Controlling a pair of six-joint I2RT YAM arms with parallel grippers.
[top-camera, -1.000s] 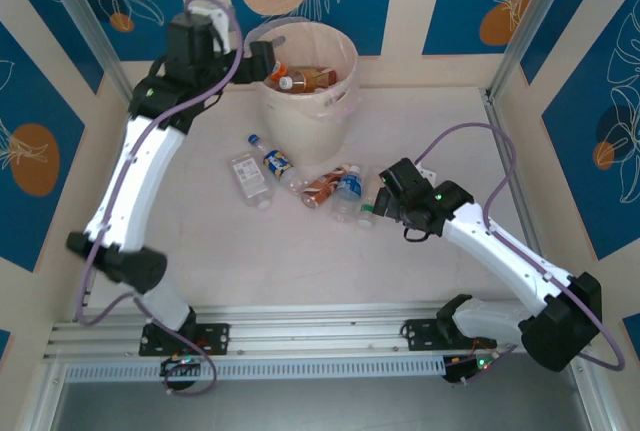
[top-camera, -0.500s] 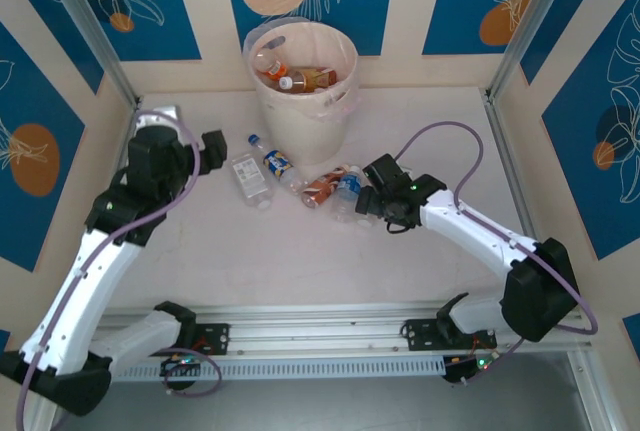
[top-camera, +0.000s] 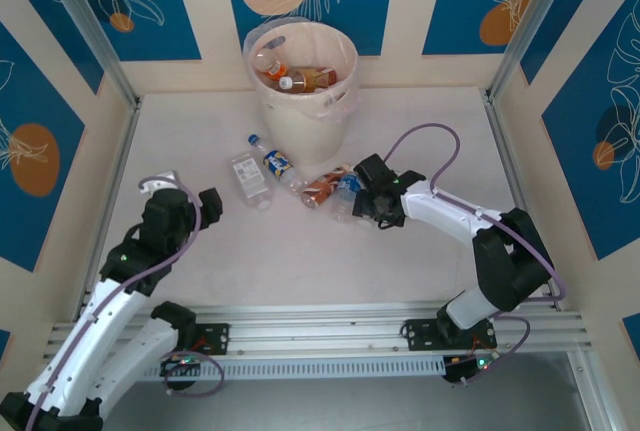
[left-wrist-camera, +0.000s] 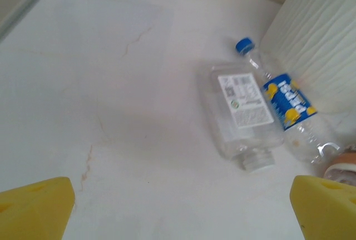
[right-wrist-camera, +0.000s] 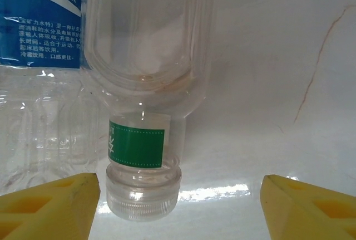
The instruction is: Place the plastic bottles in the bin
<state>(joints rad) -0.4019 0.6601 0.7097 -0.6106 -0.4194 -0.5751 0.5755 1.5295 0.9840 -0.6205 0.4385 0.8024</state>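
Note:
The bin (top-camera: 300, 101) stands at the back of the table with bottles (top-camera: 300, 78) inside. Several plastic bottles lie in front of it: a clear flat one (top-camera: 250, 177) (left-wrist-camera: 242, 117), a blue-capped one (top-camera: 275, 162) (left-wrist-camera: 283, 103), a red-orange one (top-camera: 322, 187) and a blue-labelled one (top-camera: 347, 191) (right-wrist-camera: 41, 23). My right gripper (top-camera: 368, 207) (right-wrist-camera: 181, 198) is open around the capped neck of a clear green-labelled bottle (right-wrist-camera: 143, 156); the left finger (right-wrist-camera: 50, 206) is beside the cap, the right finger (right-wrist-camera: 311, 206) well apart. My left gripper (top-camera: 207, 206) (left-wrist-camera: 181, 212) is open over bare table, short of the clear flat bottle.
Metal frame posts and patterned walls close in the table on three sides. The bin wall (left-wrist-camera: 320, 45) rises just behind the blue-capped bottle. Bare tabletop (top-camera: 200, 141) lies to the left of the bottles and to the right of the right arm.
The left arm has swung from the bin's rim back down to the near left. The right gripper has slid left onto the bottle cluster and its jaws have narrowed.

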